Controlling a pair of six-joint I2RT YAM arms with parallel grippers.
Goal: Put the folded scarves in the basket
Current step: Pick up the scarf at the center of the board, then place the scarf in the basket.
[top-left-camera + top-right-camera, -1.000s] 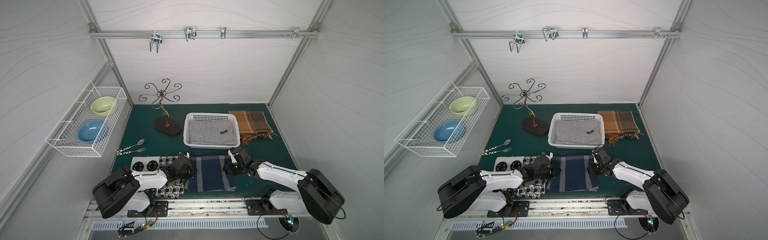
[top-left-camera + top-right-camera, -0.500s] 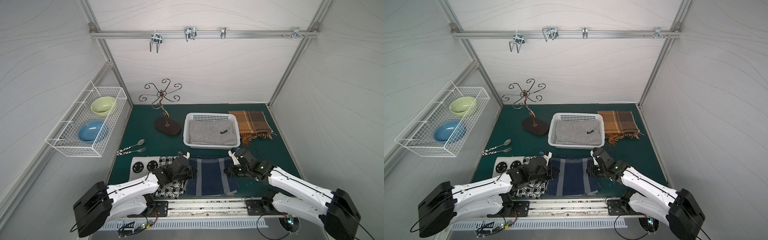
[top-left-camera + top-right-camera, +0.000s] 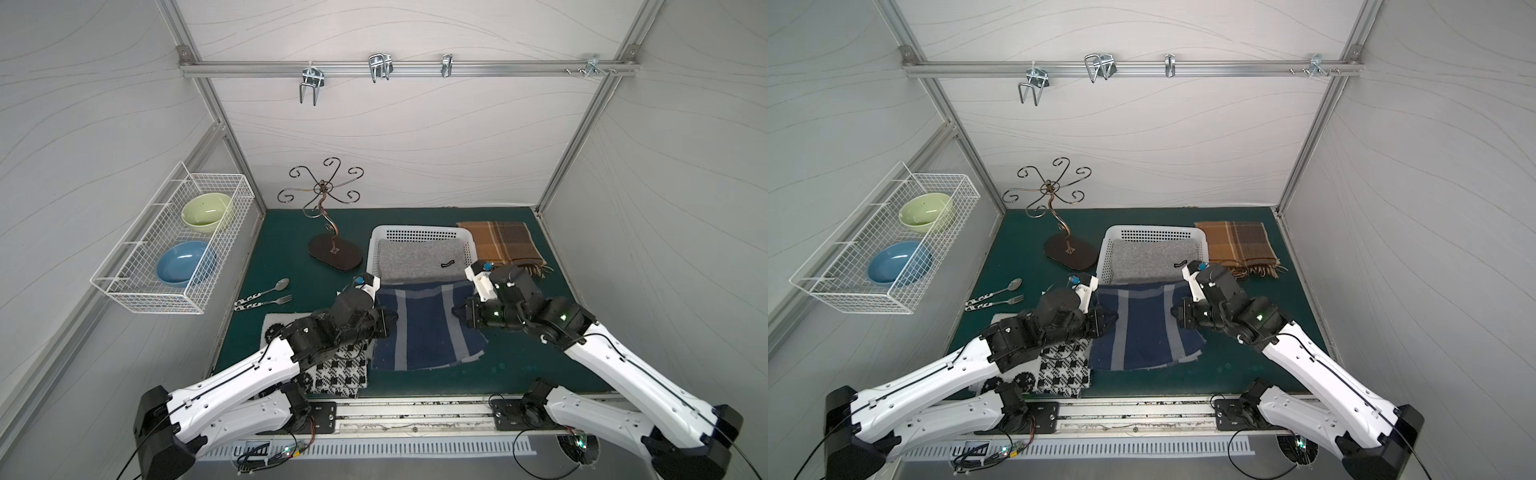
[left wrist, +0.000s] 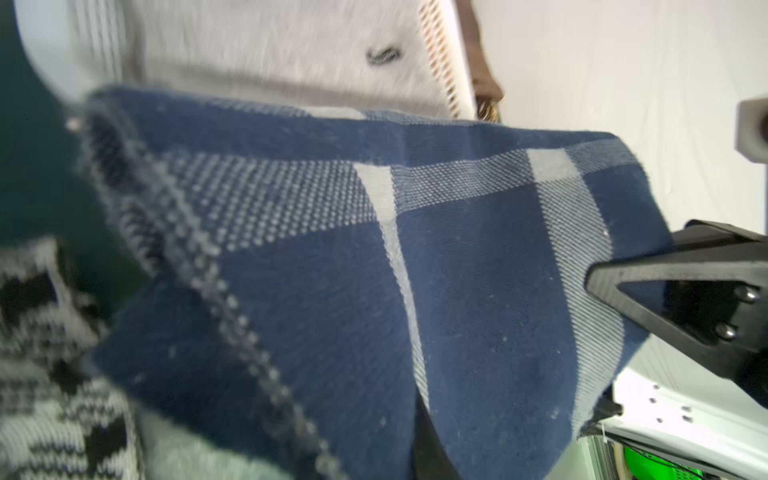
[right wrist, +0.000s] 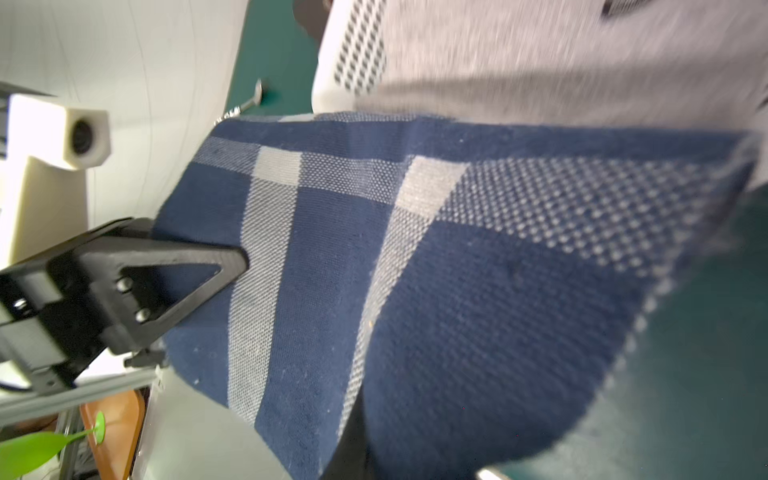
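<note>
Basket (image 3: pixel 419 234) holds grey cloth (image 3: pixel 415 262); wire rack (image 3: pixel 154 300) holds green bowl (image 3: pixel 205 210), blue bowl (image 3: pixel 183 262)

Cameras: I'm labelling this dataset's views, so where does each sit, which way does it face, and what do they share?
Both top views: high at the front, facing down and backward; whole left arm and right arm, left end effector and right end effector shut on the blue scarf by the basket.
Left wrist: on the left arm, facing across the blue scarf to the right end effector.
Right wrist: mirrored, facing the left end effector.
Shared: blue scarf and basket in all.
</note>
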